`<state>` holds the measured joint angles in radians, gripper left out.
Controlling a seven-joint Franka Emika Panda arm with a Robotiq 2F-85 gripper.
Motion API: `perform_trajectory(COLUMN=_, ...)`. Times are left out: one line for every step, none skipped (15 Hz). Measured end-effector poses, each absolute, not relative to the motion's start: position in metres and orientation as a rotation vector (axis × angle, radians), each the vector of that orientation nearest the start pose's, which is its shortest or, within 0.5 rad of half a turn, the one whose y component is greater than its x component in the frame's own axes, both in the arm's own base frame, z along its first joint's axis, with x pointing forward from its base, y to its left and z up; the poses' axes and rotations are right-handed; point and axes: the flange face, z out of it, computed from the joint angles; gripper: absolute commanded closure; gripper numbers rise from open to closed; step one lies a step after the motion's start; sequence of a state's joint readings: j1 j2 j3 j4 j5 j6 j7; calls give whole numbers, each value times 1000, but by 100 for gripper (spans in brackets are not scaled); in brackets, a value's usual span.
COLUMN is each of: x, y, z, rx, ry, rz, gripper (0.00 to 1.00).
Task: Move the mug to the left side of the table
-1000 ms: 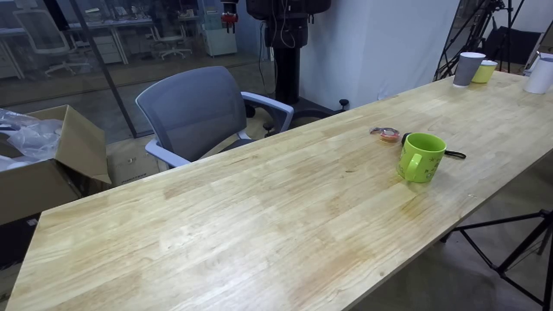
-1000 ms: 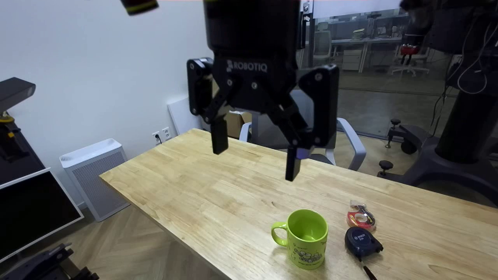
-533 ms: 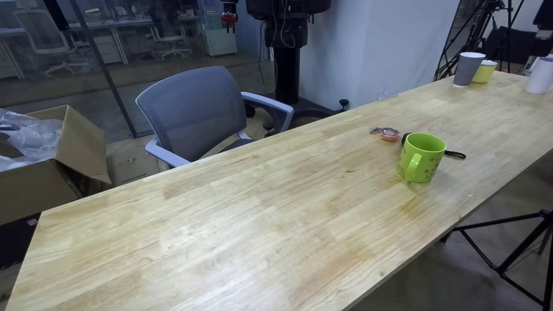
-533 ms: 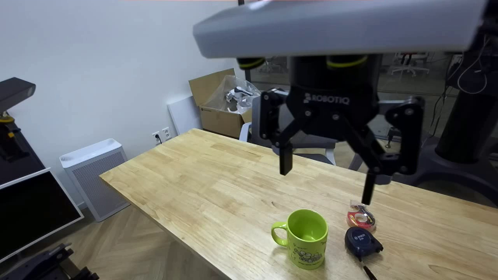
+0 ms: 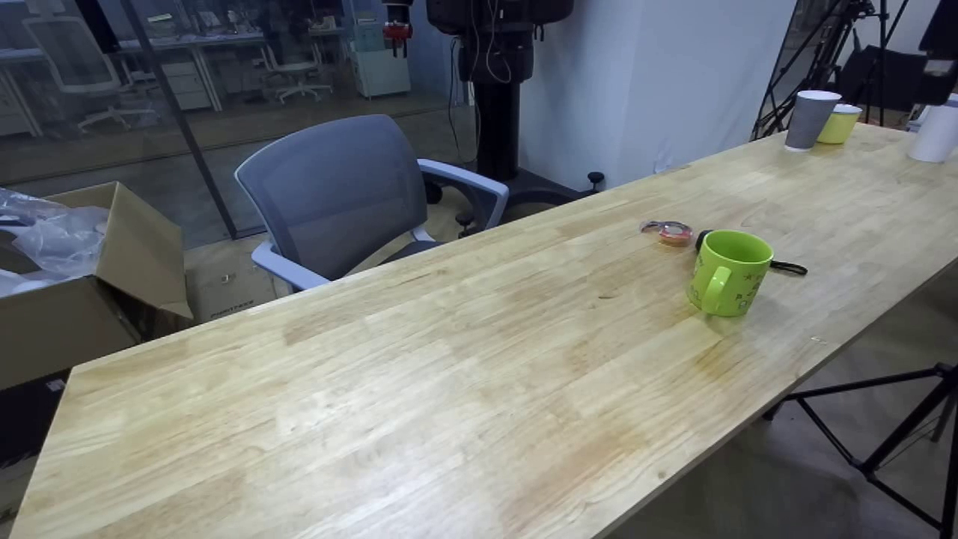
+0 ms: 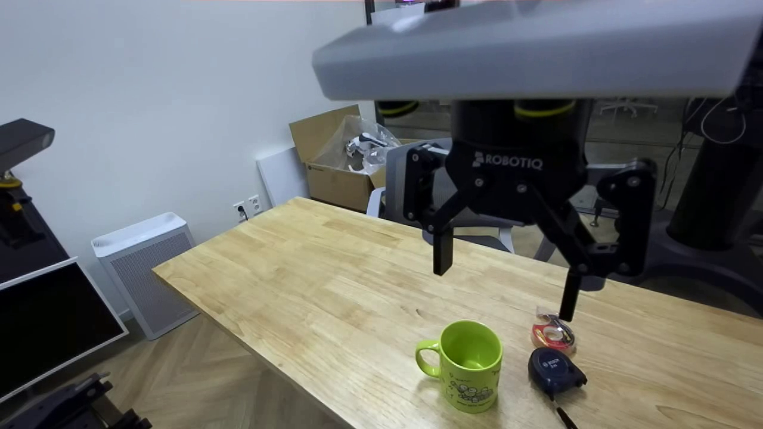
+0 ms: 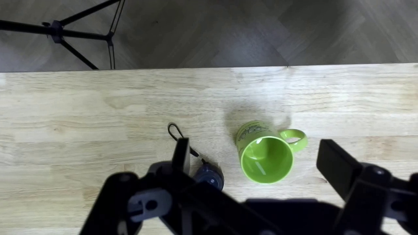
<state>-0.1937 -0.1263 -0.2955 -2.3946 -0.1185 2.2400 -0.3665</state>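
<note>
The lime-green mug stands upright on the wooden table; it shows in both exterior views (image 5: 730, 273) (image 6: 471, 381) and in the wrist view (image 7: 267, 160). The table (image 6: 286, 268) fills much of each view. My gripper (image 6: 505, 295) is open and empty, above the table and above the mug's height. In the wrist view the mug appears between the wide-apart fingers of the gripper (image 7: 251, 150), with its handle toward the right finger. The jaws touch nothing. In an exterior view only a dark piece of the arm (image 5: 941, 64) shows at the right edge.
A dark blue tape measure (image 6: 554, 372) with a strap lies close beside the mug. A red tape roll (image 6: 553, 335) lies just behind it. A grey cup (image 5: 812, 120), a pale yellowish cup (image 5: 840, 124) and a white cup (image 5: 935, 131) stand at the far end. A chair (image 5: 337, 195) is against the table.
My open gripper has moved right in an exterior view, over toward the mug, then a little lower. A dark arm part has come in at the right edge elsewhere. The mug has not moved.
</note>
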Motion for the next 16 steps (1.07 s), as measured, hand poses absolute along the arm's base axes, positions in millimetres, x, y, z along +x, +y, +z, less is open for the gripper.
perform_trajectory(x=417, y=-226, z=361, rx=-3176, ry=71, rz=83, gripper=0)
perform_trajectory(x=417, y=-226, z=361, rx=-3176, ry=71, rz=83, gripper=0)
perform_trajectory(x=417, y=-226, z=361, rx=-3176, ry=71, rz=83, gripper=0)
perform_trajectory(x=417, y=-226, z=361, rx=-3176, ry=71, rz=83, gripper=0)
perform_trajectory(x=417, y=-226, z=361, rx=-3176, ry=70, rz=84, gripper=0)
perform_trajectory(x=417, y=-226, z=360, rx=-3174, ry=71, rz=88, gripper=0)
perform_trajectory(x=417, y=-226, z=358, rx=-3170, ry=73, rz=90, gripper=0)
perform_trajectory(x=419, y=-225, z=355, rx=-3164, ry=80, rz=86, gripper=0)
perform_trajectory(x=420, y=-226, z=352, rx=-3157, ry=89, rz=80, gripper=0)
perform_trajectory(x=423, y=-226, z=348, rx=-3150, ry=101, rz=68, gripper=0)
perform_trajectory(x=427, y=-227, z=343, rx=-3144, ry=115, rz=53, gripper=0)
perform_trajectory(x=431, y=-228, z=337, rx=-3139, ry=128, rz=39, gripper=0)
perform_trajectory(x=436, y=-229, z=331, rx=-3136, ry=143, rz=25, gripper=0)
perform_trajectory(x=441, y=-231, z=325, rx=-3132, ry=158, rz=10, gripper=0)
perform_trajectory(x=447, y=-232, z=318, rx=-3130, ry=173, rz=-6, gripper=0)
perform_trajectory(x=453, y=-233, z=312, rx=-3129, ry=188, rz=-19, gripper=0)
